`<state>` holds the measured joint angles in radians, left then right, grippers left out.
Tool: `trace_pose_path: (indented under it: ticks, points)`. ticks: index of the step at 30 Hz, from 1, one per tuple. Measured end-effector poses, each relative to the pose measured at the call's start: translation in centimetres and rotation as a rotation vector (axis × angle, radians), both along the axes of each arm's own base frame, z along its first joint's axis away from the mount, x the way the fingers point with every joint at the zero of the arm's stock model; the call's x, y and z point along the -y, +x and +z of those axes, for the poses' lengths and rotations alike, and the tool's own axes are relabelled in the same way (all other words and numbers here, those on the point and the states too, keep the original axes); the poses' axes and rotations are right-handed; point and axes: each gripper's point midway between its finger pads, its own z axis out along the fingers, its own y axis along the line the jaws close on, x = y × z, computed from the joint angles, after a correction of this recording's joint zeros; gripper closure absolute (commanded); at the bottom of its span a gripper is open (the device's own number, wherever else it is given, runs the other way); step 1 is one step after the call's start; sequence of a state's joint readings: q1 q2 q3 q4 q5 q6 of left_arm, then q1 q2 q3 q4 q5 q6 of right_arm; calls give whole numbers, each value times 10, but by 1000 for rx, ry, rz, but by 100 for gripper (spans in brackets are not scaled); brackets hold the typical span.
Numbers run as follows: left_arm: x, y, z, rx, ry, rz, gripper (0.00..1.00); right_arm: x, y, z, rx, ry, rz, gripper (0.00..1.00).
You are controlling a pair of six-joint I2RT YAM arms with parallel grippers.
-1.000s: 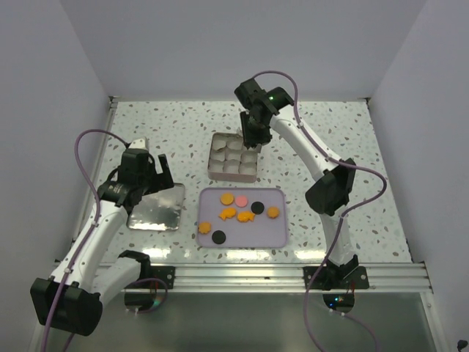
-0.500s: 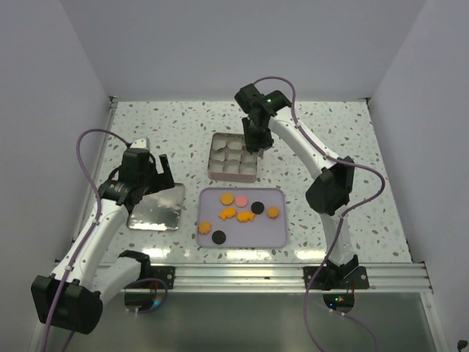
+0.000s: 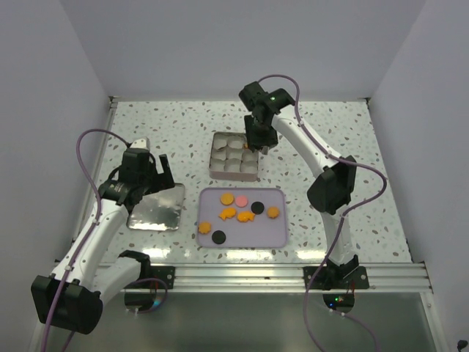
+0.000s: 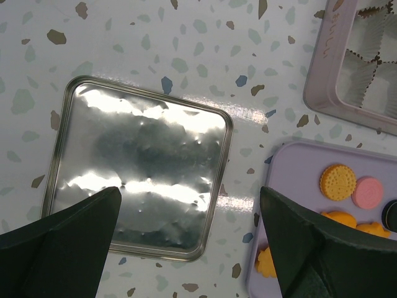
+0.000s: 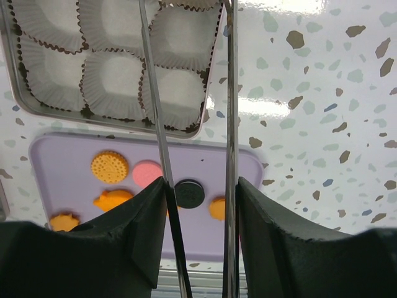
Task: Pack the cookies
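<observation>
Several cookies lie on the lavender tray (image 3: 272, 233): orange rounds (image 3: 227, 199), orange fish shapes (image 3: 227, 213), one pink round (image 3: 240, 200) and two black rounds (image 3: 257, 207). The square tin (image 3: 213, 158) with white paper cups stands behind the tray. My right gripper (image 3: 259, 139) hangs over the tin's right rear corner, part open around thin metal tongs (image 5: 231, 93). Their tips run out of the right wrist view, where a black cookie (image 5: 189, 193) shows between the fingers. My left gripper (image 3: 152, 170) is open and empty over the metal lid (image 3: 157, 210).
The shiny square lid (image 4: 136, 155) lies flat left of the tray (image 4: 291, 186), with the tin (image 4: 322, 93) at upper right. The left gripper (image 4: 190, 192) hangs over the lid. White walls close three sides; a metal rail runs along the near edge.
My right gripper with the tongs has shifted slightly to the right over the tin. The left arm and the cookies on the tray have not moved.
</observation>
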<state>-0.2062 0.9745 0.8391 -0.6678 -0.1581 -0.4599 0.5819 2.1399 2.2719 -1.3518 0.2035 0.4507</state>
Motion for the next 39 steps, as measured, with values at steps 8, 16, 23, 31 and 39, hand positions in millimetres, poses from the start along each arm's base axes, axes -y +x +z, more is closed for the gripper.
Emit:
trace_pose_path:
  ticks: [8,16,23,31,39]
  points:
    - [0,0,0,-1,-1,-1,0,-1,0,13,29,22,-2,52]
    - [0,0,0,-1,-1,-1,0,-7,-34,66,114,99,49,50]
    - [0,0,0,-1,-1,-2,0,-59,-115,75,95,144,240,49]
    - [0,0,0,2,-3,-2,0,-76,-194,23,-87,59,343,49]
    - [1,-2,5,20,-8,-4,0,-79,-219,5,-125,17,354,49]
